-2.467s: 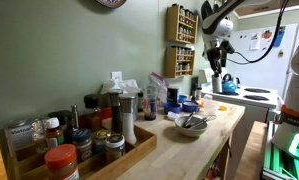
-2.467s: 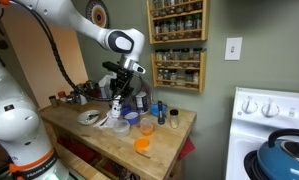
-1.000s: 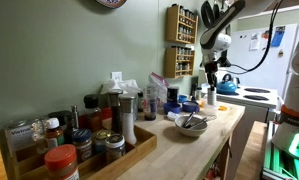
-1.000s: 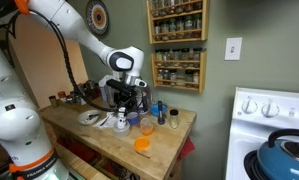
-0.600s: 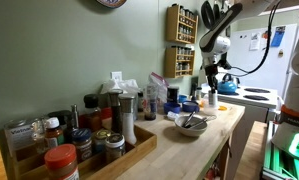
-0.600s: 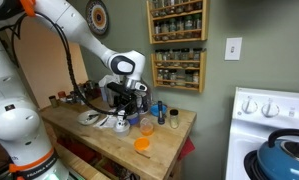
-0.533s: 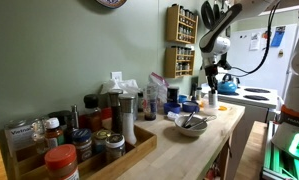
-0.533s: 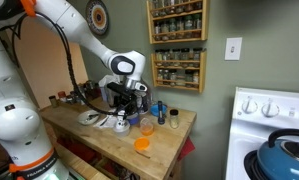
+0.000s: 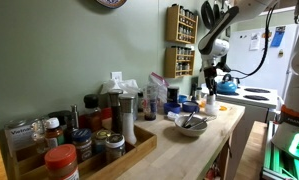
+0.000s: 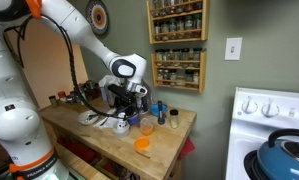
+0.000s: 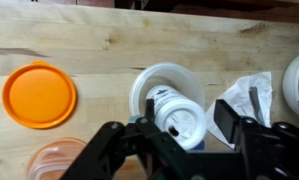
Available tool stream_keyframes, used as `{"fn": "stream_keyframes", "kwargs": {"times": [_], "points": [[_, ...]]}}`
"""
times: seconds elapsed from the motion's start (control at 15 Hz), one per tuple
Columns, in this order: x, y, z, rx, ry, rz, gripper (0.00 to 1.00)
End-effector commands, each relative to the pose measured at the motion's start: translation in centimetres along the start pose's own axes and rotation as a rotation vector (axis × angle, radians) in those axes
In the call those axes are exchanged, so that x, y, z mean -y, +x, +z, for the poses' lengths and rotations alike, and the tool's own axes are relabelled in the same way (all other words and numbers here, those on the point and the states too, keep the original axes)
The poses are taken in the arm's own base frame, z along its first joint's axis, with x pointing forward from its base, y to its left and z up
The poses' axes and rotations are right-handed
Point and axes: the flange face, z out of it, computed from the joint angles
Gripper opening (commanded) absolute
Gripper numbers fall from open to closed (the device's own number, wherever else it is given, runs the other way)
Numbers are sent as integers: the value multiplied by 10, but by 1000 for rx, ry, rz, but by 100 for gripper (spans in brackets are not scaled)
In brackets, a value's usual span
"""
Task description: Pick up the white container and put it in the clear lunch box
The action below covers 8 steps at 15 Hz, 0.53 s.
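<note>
Lowering since earlier, fingers (image 11: 227, 120) straddling white container (image 11: 179, 112)

Beyond the white container (image 11: 175, 112), toward the top of the wrist view, the wooden surface (image 11: 109, 40) lies bare and open. An orange lid (image 11: 39, 95) lies flat near the container on one side, with bare wood between them. On the opposite side a crumpled wrapper (image 11: 247, 92) sits just beside the container, narrowing that approach. The clear lunch box (image 11: 49, 160) stands near the lid.

- Gripper (image 9: 210, 88) hangs low over the far end of the counter (image 9: 184, 147).
- Blue kettle (image 9: 227, 86) well away from the gripper.
- Bowl (image 9: 190, 125) below it, toward the camera.
</note>
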Motion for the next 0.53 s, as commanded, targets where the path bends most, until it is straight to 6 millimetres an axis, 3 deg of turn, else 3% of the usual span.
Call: {"fn": "stream_keyframes", "kwargs": {"times": [0.0, 0.07, 0.4, 0.47], "points": [[-1, -7, -20, -61, 10, -5, 94], [1, -13, -30, -61, 21, -16, 99], [8, -61, -88, -185, 128, -166, 100], [5, -35, -72, -126, 67, -103, 100]]}}
